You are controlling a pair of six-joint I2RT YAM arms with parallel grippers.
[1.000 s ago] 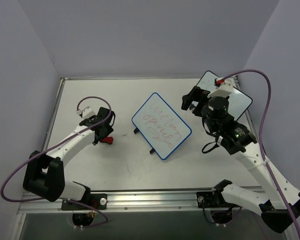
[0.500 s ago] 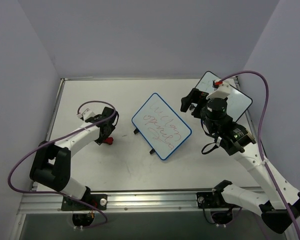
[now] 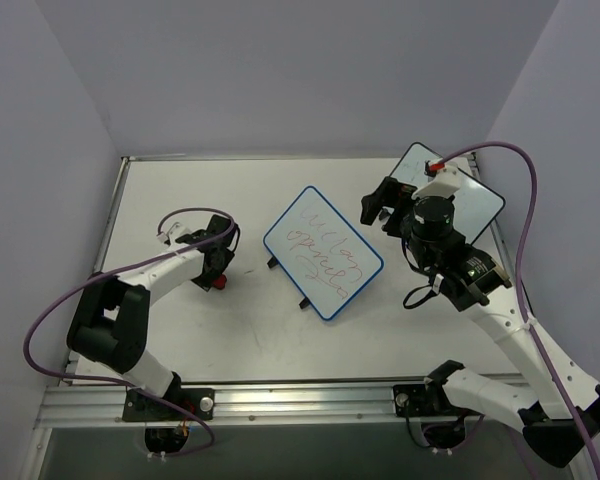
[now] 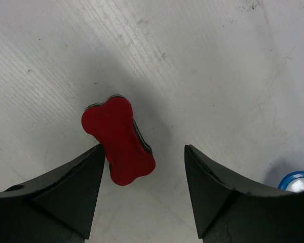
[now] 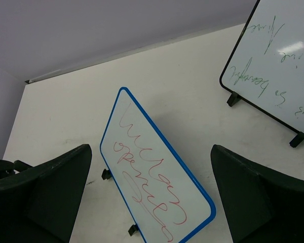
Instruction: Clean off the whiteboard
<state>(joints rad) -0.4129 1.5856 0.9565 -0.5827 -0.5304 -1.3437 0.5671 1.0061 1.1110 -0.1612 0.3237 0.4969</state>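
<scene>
left pincer (image 4: 144, 152): low, pointing down, jaws apart | right pincer (image 5: 151, 152): raised, tilted forward, jaws spread wide

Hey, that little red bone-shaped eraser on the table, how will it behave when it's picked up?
The red eraser looks small and flat, so it is probably light and unlikely to roll. Its narrow waist may offer a seat for a grip, though the rounded lobes could let it twist. The dark underlayer seems soft, so it might squash slightly.

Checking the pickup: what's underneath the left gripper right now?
A red bone-shaped eraser lies flat on the table below the open left gripper, close to one finger. Only its red top and a thin dark edge show; its underside is hidden against the table.
</scene>
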